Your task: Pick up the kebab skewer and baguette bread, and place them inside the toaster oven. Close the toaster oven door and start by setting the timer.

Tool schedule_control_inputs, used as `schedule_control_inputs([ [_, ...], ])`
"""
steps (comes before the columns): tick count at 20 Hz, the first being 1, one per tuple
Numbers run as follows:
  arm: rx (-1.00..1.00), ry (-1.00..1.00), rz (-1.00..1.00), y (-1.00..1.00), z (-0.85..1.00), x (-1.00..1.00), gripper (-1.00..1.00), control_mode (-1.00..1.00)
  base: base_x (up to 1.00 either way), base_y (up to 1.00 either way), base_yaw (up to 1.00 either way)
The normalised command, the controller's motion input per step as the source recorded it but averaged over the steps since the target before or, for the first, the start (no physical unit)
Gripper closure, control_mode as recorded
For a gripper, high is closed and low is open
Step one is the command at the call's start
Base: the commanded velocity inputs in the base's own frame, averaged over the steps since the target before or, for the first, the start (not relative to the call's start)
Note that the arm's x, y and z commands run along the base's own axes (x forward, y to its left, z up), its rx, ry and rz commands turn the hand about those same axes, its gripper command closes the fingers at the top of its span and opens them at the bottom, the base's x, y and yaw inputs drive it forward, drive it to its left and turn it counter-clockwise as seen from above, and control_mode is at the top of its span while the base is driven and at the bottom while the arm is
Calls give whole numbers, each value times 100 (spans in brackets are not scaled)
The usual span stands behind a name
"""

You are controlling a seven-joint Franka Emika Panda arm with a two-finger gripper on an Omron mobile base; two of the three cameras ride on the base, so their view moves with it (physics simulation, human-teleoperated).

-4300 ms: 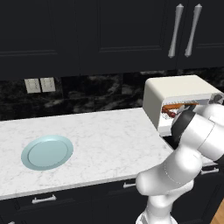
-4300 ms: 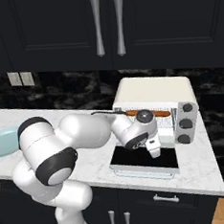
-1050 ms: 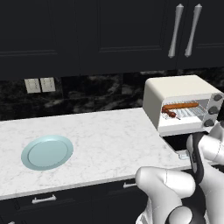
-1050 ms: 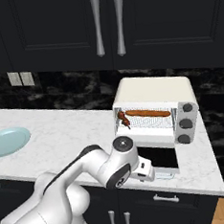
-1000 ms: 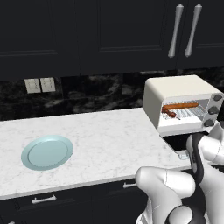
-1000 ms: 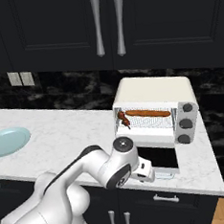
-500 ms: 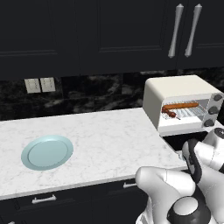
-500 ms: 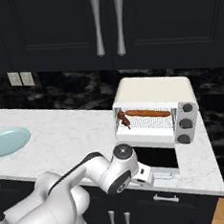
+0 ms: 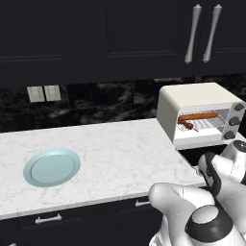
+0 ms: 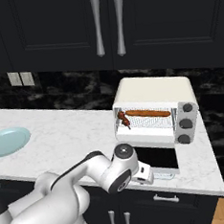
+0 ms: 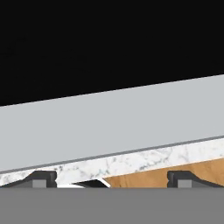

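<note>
The cream toaster oven (image 9: 192, 103) (image 10: 155, 93) stands at the counter's right end. Its dark glass door (image 10: 156, 158) is folded down flat on the counter. On the wire rack inside lie the long orange-brown baguette bread (image 9: 198, 116) (image 10: 147, 113) and, at its left end, the short kebab skewer (image 9: 187, 125) (image 10: 124, 120). My gripper (image 11: 112, 179) is open and holds nothing. The hand sits low at the counter's front edge, against the door's silver handle (image 10: 163, 175). In the hand view the door's front frame runs as a broad grey bar just beyond the fingertips (image 11: 41, 178).
A light blue plate (image 9: 52, 166) (image 10: 8, 140) lies on the white marble counter (image 9: 120, 153) at the left. Dark upper cabinets with silver handles (image 10: 107, 25) hang above, and dark drawers run below the counter edge. Wooden floor (image 11: 144, 177) shows under the hand.
The arm has drawn back from the oven's mouth and dropped to the front edge of the lowered door. In the last second the hand only sank slightly, with its jaws wide throughout.
</note>
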Motion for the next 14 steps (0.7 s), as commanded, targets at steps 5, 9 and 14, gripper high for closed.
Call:
schedule_control_inputs([
  [5,0,0,0,0,-6,4,-100,-100,0,0,0],
  [9,0,-1,0,0,-1,-2,-100,-100,0,0,0],
  [14,0,0,0,0,0,-28,-100,-100,0,0,0],
])
